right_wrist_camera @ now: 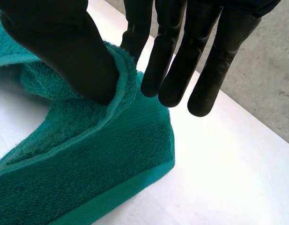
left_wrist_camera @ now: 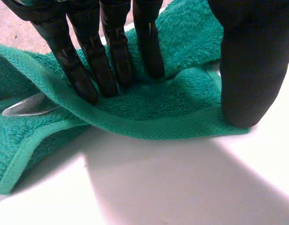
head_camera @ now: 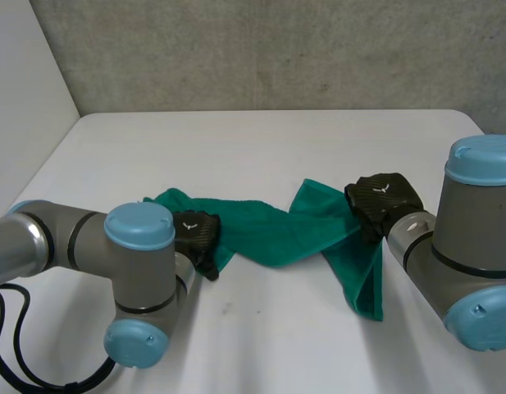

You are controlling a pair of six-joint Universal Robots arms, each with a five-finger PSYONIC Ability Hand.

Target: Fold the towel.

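On the white surface (head_camera: 261, 345), the green towel (head_camera: 269, 234) lies rumpled, its long axis left to right and one end trailing near right. It looks soft, light and limp, best taken at the corners. The left hand (head_camera: 197, 234) pinches its left end. The right hand (head_camera: 382, 201) pinches the right hem against its thumb.

You can see a plain green towel (head_camera: 269, 234) with no pattern. Your left hand (head_camera: 197, 234) and right hand (head_camera: 384, 199) are black. The table (head_camera: 261, 148) is white. The arms (head_camera: 47, 240) are grey with light-blue caps (head_camera: 139, 226). At 12 o'clock the wall (head_camera: 277, 49) is speckled grey.
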